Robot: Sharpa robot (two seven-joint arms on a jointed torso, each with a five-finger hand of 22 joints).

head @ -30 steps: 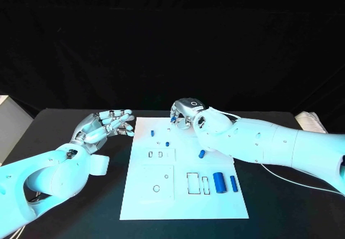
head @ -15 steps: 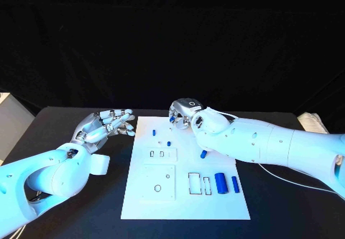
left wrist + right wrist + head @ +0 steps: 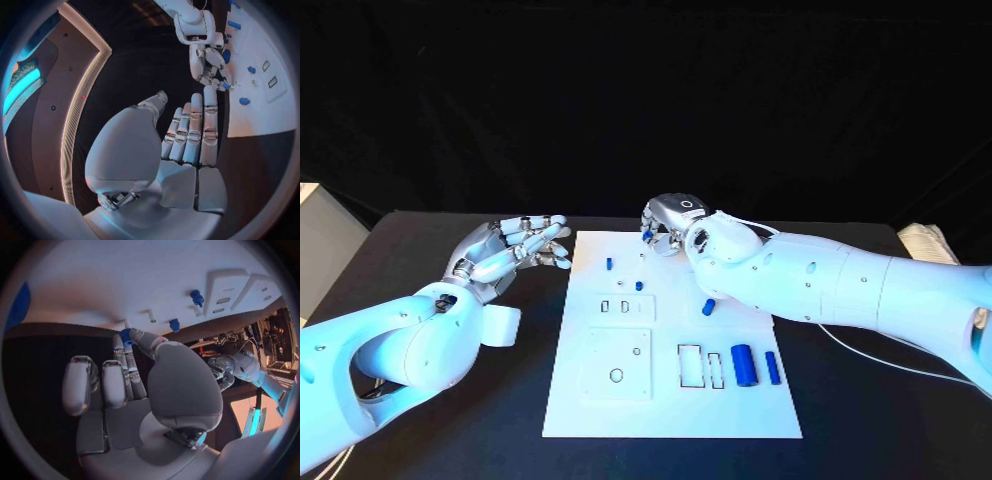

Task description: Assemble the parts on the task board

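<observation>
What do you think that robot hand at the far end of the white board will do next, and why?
Probably carry the small blue piece toward a hole and lower it in, I'd guess. The right robot hand sits over the far edge of the white board, pinching that piece at its fingertips, while the left robot hand waits open beside the board.

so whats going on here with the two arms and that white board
A robot is assembling small blue parts on the white task board. Its right hand is at the board's far edge, pinching a small blue part between its fingertips. The left hand hovers off the board's left side, fingers straight, holding nothing. Other parts lie loose on the board, including two blue cylinders side by side near its right edge, beside empty rectangular slots.
</observation>
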